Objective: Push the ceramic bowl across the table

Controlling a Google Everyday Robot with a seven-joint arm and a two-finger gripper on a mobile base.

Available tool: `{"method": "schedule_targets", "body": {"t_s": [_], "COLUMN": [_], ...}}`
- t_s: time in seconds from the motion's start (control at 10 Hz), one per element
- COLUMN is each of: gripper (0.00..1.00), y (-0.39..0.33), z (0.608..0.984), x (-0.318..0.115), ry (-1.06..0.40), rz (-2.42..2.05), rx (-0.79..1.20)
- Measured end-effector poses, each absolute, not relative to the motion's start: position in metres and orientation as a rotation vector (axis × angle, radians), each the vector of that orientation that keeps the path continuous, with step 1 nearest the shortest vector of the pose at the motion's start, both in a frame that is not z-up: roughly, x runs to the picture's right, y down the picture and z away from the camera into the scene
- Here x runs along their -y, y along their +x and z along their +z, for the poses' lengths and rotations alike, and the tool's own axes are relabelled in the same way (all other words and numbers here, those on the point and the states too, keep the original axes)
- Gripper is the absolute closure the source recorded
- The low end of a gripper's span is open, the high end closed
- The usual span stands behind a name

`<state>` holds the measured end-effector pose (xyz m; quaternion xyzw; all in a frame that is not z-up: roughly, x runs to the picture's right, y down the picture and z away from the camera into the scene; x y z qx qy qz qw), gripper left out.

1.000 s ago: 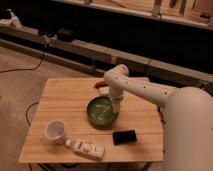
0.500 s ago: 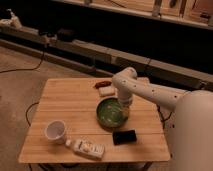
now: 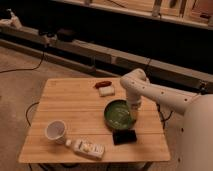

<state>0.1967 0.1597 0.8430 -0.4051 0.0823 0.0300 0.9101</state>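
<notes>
The green ceramic bowl (image 3: 118, 114) sits right of centre on the light wooden table (image 3: 70, 105). My gripper (image 3: 134, 116) hangs from the white arm that comes in from the right. It points down at the bowl's right rim, at or just inside it. Part of that rim is hidden behind the gripper.
A white cup (image 3: 55, 131) stands at the front left. A white bottle (image 3: 88, 148) lies near the front edge. A black flat device (image 3: 124, 136) lies just in front of the bowl. A red item (image 3: 102, 83) and a white block (image 3: 106, 90) lie at the back.
The arm has swung to the right and toward the front. The gripper went from the bowl's back right rim to its right rim. The bowl looks a little further right.
</notes>
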Motion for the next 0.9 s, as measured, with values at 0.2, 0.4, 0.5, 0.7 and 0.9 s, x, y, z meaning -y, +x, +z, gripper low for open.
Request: {"method": "schedule_targets", "body": {"t_s": [0.2,0.4,0.5,0.7,0.9], "gripper": [0.55,0.55,0.55,0.55,0.55], "y": [0.220,0.239,0.247,0.262,0.268], "z": [0.835,0.826,0.821,0.812,0.809], "x": [-0.164,-0.168,-0.172,-0.180,-0.181], "ry": [-0.843,-0.851,-0.857,-0.870,-0.867], "rz": [0.101,0.126,0.134,0.150,0.163], "rx": [-0.197,-0.222,-0.233,-0.255,-0.256]}}
